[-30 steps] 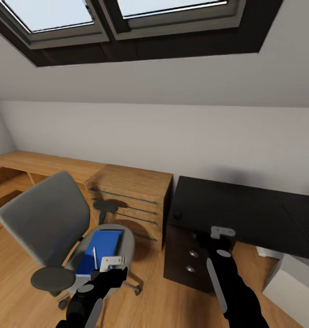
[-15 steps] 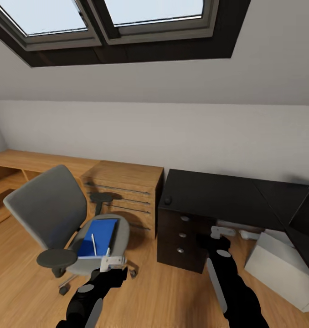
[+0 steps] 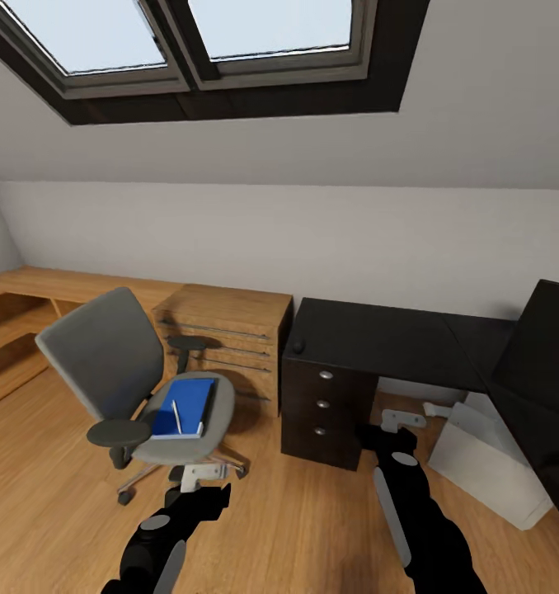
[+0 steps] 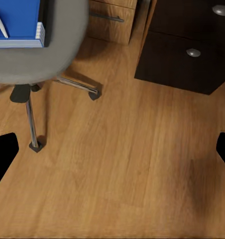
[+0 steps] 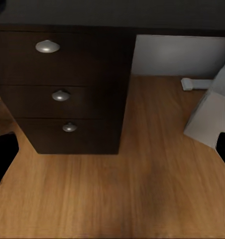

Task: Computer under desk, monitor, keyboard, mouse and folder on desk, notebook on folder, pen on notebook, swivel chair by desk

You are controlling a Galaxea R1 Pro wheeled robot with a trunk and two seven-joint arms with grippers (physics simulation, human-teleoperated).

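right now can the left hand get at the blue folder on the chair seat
Probably not yet. The left hand hangs low over bare floor, short of the swivel chair, while the folder lies up on the seat. Nothing blocks it otherwise.

The monitor [image 3: 547, 346] is cut off at the edge; the mouse [image 3: 298, 346] is perhaps too small.
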